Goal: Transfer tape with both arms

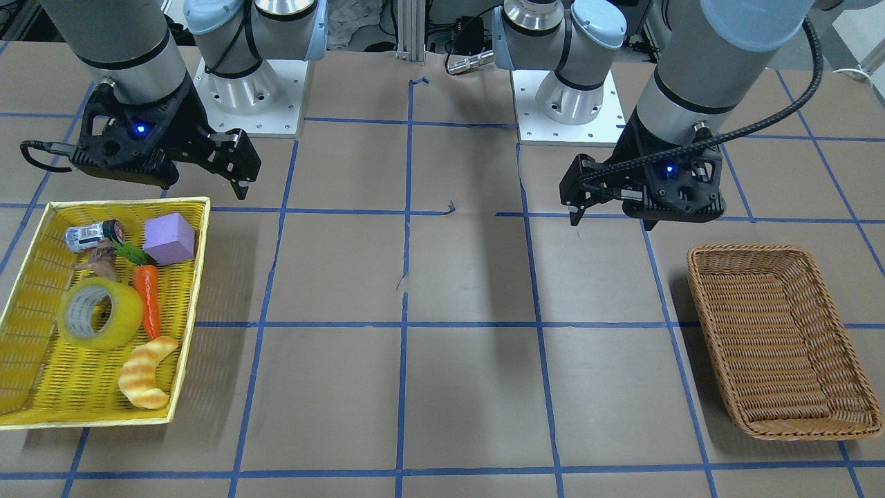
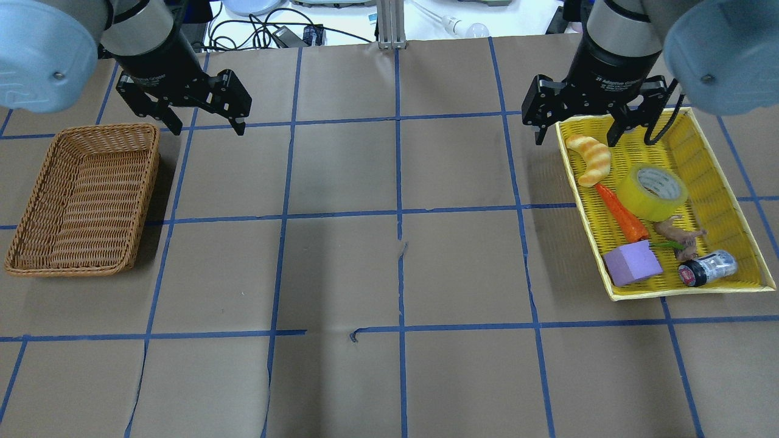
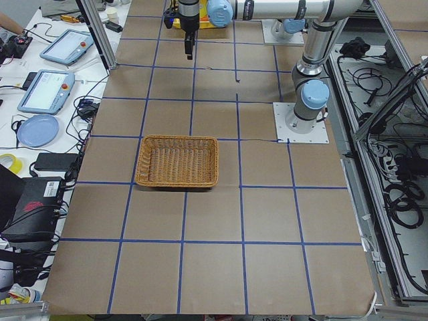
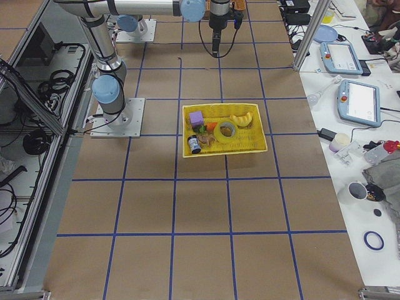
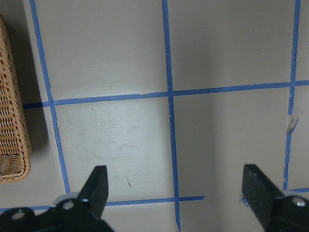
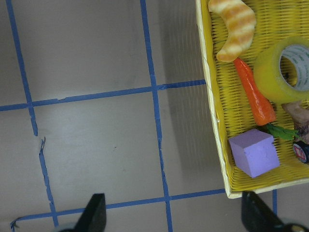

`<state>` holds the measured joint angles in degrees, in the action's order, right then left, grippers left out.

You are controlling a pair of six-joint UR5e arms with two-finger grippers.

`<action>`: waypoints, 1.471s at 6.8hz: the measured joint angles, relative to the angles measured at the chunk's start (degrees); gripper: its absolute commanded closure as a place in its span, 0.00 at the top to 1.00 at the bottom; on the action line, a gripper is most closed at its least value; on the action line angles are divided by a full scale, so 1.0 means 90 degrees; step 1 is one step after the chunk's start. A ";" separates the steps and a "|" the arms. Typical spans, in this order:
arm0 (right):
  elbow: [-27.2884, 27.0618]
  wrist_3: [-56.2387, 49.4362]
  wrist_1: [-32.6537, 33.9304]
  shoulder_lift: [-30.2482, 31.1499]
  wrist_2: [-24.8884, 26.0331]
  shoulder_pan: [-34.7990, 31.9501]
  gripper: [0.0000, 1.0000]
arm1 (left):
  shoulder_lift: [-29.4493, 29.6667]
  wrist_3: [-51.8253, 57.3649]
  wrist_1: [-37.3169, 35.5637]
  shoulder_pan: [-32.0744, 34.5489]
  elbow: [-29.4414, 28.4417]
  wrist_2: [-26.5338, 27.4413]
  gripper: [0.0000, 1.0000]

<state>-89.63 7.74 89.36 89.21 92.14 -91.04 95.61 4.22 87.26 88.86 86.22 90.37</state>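
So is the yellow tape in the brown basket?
No, the tape lies in the yellow basket, beside the carrot.

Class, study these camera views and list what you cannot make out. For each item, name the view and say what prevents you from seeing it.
- Right wrist view: the tape is cut off by the picture's right edge.
- Overhead view: the print on the can is too small to read.
- Overhead view: the brown figurine is too small to identify.
- Left wrist view: most of the wicker basket is cut off by the left edge.
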 measured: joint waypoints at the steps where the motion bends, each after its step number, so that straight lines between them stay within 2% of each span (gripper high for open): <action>1: 0.0004 -0.0023 -0.0066 0.0043 -0.0054 0.0012 1.00 | -0.0004 -0.0004 0.0001 0.0000 0.0000 0.0005 0.97; 3: 0.0022 -0.0085 -0.0068 0.0073 -0.0206 0.0033 1.00 | -0.0002 -0.0001 0.0001 0.0000 0.0000 0.0014 0.96; 5: 0.0047 -0.0084 -0.0073 0.0045 -0.0218 0.0037 1.00 | -0.0002 -0.0002 0.0002 0.0000 -0.0003 0.0004 1.00; 10: 0.0065 -0.0081 -0.0034 0.0058 -0.0189 0.0050 1.00 | -0.0071 0.0064 0.0068 -0.0148 -0.0120 0.0096 1.00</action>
<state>-89.04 7.01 89.05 89.73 90.44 -90.59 94.96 4.79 87.88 87.53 85.14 91.23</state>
